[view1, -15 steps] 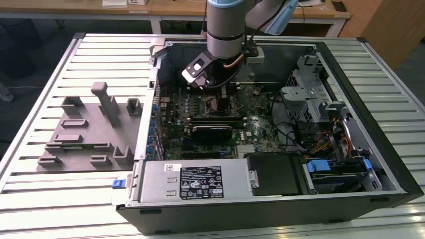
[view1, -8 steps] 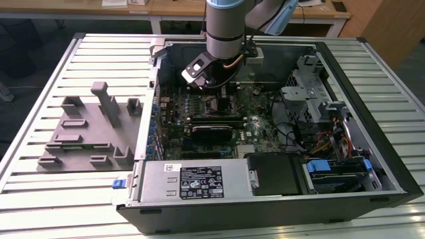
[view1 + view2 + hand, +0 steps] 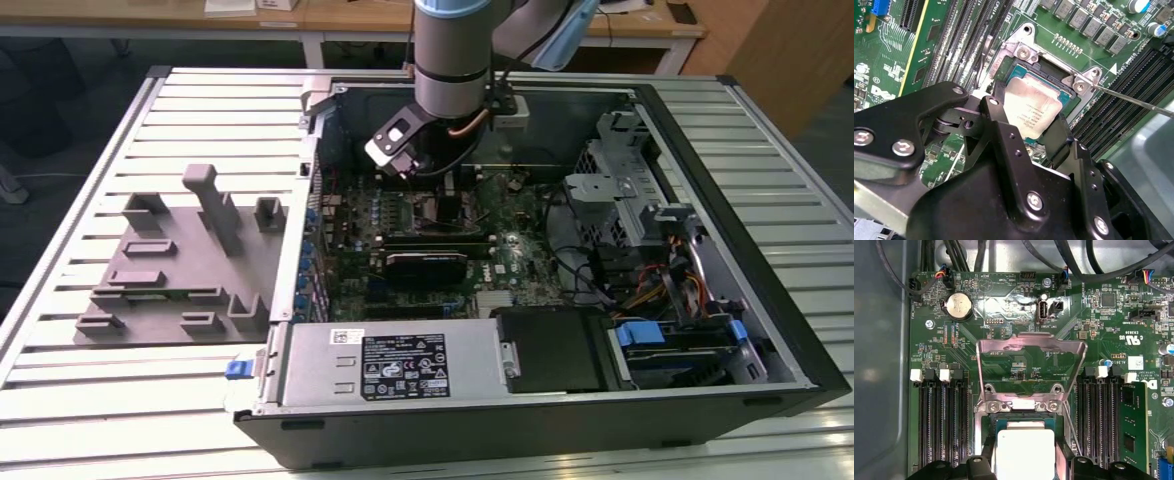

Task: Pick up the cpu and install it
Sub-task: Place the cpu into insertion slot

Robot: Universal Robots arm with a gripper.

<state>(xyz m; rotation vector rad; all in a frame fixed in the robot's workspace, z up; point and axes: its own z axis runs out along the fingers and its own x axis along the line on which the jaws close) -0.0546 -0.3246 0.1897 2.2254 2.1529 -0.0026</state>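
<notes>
The cpu (image 3: 1030,107) lies over the socket (image 3: 1051,80) on the green board (image 3: 949,30) in the second wrist view, silvery top facing up. The gripper (image 3: 1030,122) straddles it. We see one black finger against each of two opposite edges, so we judge the pincer narrowed onto the chip and holding it by its sides. That hold leaves the top and underside free, which suits setting it squarely into place. We cannot tell whether it is fully seated. A thin wire lever (image 3: 1134,99) stands away from the socket, to our mind unlatched so the chip can go in.

In the first wrist view the metal flap (image 3: 1004,342) is tipped up and back from the socket. This leaves the opening bare for the cpu (image 3: 1025,452), which sits between the two fingertips (image 3: 985,465). Rows of long black slots (image 3: 944,425) run on both sides.

In the exterior view the arm (image 3: 447,50) reaches down into an open computer case (image 3: 534,425) laid on its side, so the board faces upward. The case rests on a slatted metal table (image 3: 94,410), with a grey tray (image 3: 174,270) beside it toward the exterior view's left. Wooden desks (image 3: 347,15) stand behind.
</notes>
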